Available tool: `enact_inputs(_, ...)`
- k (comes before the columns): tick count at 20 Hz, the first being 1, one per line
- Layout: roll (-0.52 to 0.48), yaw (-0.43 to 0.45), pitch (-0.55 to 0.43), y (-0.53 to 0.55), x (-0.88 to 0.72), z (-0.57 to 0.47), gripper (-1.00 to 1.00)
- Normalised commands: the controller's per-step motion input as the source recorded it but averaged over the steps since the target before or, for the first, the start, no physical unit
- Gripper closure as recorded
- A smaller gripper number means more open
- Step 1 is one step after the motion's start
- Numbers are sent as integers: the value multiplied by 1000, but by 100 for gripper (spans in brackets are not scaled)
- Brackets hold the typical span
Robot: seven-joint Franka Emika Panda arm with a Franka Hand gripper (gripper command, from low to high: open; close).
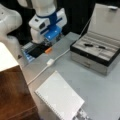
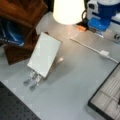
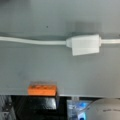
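Note:
My gripper (image 1: 53,38) hangs high over the far left corner of the grey table (image 1: 100,85), its white and blue hand also showing at a front view's top right (image 2: 98,26). Below it a small orange block (image 1: 48,50) lies at the table's edge, seen in both front views (image 2: 81,28) and at the bottom of the wrist view (image 3: 42,89). A white cable with a boxy connector (image 3: 85,45) runs across the table near the block (image 1: 50,62). No fingers show in the wrist view.
A spiral notebook (image 1: 60,97) lies near the front edge. An open grey jewellery box (image 1: 97,52) with small dark items stands at the right. A wooden shelf (image 1: 15,95) and a white lampshade (image 2: 68,10) stand at the left. A dark flat device (image 1: 37,51) sits beyond the table's edge.

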Motion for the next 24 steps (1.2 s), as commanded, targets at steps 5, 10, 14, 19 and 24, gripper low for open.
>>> enact_inputs(5,-85,138,-193,138,-595,-261,-100)
enact_inputs(10,-13,142,-211,100,-424,-239,-100)
enact_inputs(14,83,97,-186,91,-297,-171,100)
enact_inputs(19,143,54,-159,90,-259,-140,100)
enact_inputs(24,141,48,-165,72,-284,-148,100)
